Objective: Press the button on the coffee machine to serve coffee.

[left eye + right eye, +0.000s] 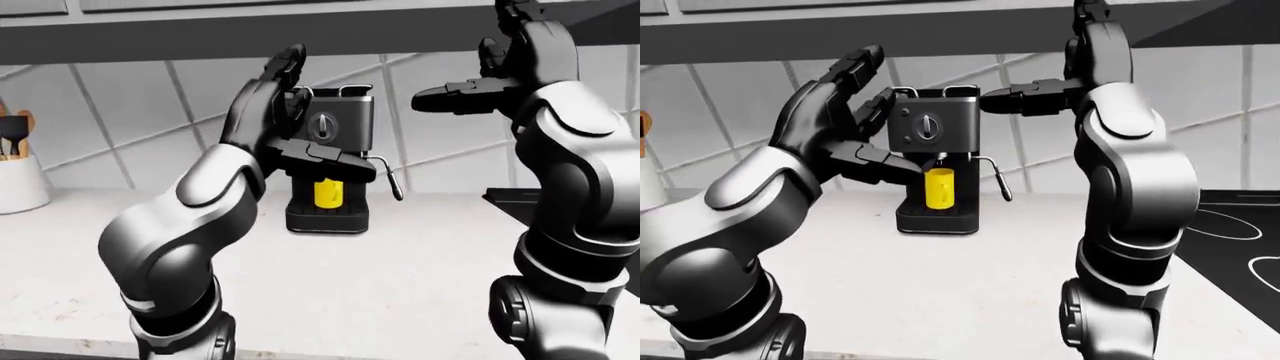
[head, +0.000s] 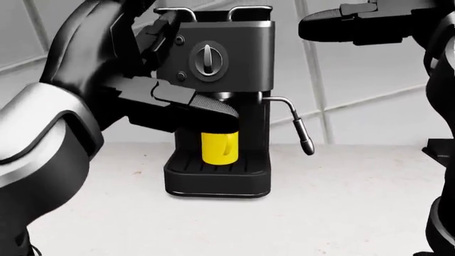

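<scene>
We are holding our left hand (image 1: pixel 840 112) spread against the left side of the coffee machine (image 2: pixel 220 96) on the counter (image 2: pixel 341 202), while our right hand (image 1: pixel 500 71) is hovering open at its upper right.

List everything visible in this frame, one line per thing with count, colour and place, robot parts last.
coffee machine: 1, black, on the counter at head view centre
cup: 1, yellow, on the machine's drip tray
steam wand: 1, silver and black, machine's right side
utensil holder: 1, white, left-eye view's left edge
stovetop: 1, black, right-eye view's right edge
counter: 1, pale
left hand: 1, black, open, at the machine's left side
right hand: 1, black, open, raised upper right
</scene>
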